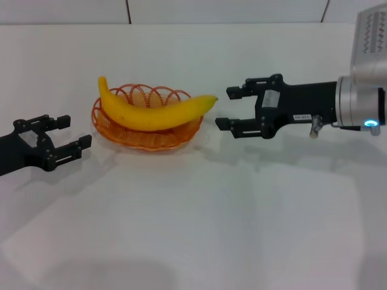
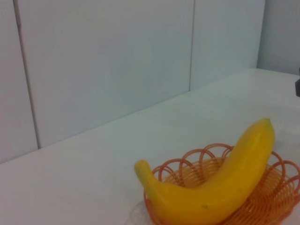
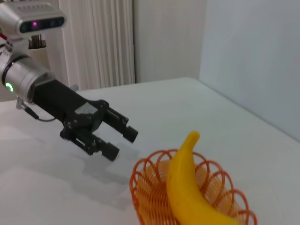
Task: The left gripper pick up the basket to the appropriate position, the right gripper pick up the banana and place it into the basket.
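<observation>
The yellow banana lies lengthwise in the orange wire basket, both ends reaching past the rim. My right gripper hovers open just right of the banana's tip, holding nothing. To the left of the basket, a short gap away, my left gripper rests low over the table, open and empty. In the left wrist view the banana fills the basket. The right wrist view shows the banana in the basket and the left gripper open beyond it.
The white table stretches wide in front of the basket. A white panelled wall runs along its far edge. A grey perforated housing sits at the upper right above the right arm.
</observation>
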You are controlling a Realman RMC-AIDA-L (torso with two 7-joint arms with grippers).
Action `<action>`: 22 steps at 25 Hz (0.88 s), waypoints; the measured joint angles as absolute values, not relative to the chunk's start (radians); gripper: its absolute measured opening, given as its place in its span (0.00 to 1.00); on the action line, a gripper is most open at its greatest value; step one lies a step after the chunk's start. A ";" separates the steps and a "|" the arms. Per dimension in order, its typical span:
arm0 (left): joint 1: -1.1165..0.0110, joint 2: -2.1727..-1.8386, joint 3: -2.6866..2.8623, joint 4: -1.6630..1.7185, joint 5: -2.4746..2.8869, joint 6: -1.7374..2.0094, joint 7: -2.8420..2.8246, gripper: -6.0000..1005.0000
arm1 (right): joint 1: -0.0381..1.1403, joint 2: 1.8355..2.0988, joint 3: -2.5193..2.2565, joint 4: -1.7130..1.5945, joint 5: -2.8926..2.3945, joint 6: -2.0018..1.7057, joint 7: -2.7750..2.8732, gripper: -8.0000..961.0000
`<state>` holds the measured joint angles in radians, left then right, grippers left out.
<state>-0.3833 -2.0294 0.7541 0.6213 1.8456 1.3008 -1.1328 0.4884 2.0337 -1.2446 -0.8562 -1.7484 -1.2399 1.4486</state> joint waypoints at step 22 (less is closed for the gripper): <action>-0.391 -2.031 0.765 0.621 1.854 1.302 -1.126 0.67 | 0.464 2.026 -1.241 -0.768 -1.786 -1.237 1.445 0.73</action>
